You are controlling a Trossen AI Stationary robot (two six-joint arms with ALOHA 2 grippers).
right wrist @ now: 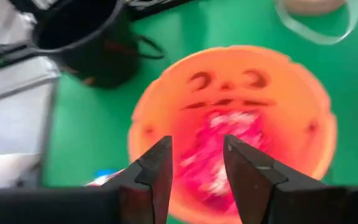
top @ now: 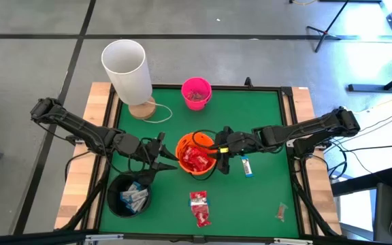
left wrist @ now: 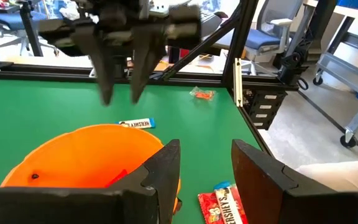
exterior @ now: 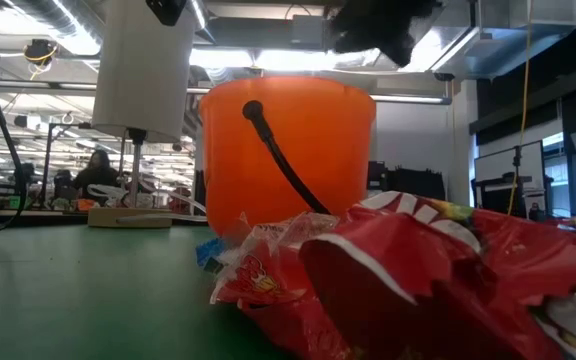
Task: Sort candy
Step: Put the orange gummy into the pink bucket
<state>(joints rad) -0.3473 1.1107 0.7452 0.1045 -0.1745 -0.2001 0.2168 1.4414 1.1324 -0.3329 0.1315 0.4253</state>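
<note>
Both grippers crowd the orange bucket [top: 196, 158] mid-bench: right gripper [top: 221, 160] over its rim, fingers parted, holding nothing; left gripper [top: 163, 164] at the opposite side, also parted and empty. Candy: red packets [top: 197, 160] in the orange bucket, more [top: 199, 207] loose near the front edge, one white-and-blue bar [top: 246, 166] just beside the bucket, bars in the black bucket [top: 129, 197]. Risk: the arms clash, or a finger tips the bucket. Green bench top [top: 264, 122]; grey floor [top: 250, 20] beyond, office chairs nearby.
</note>
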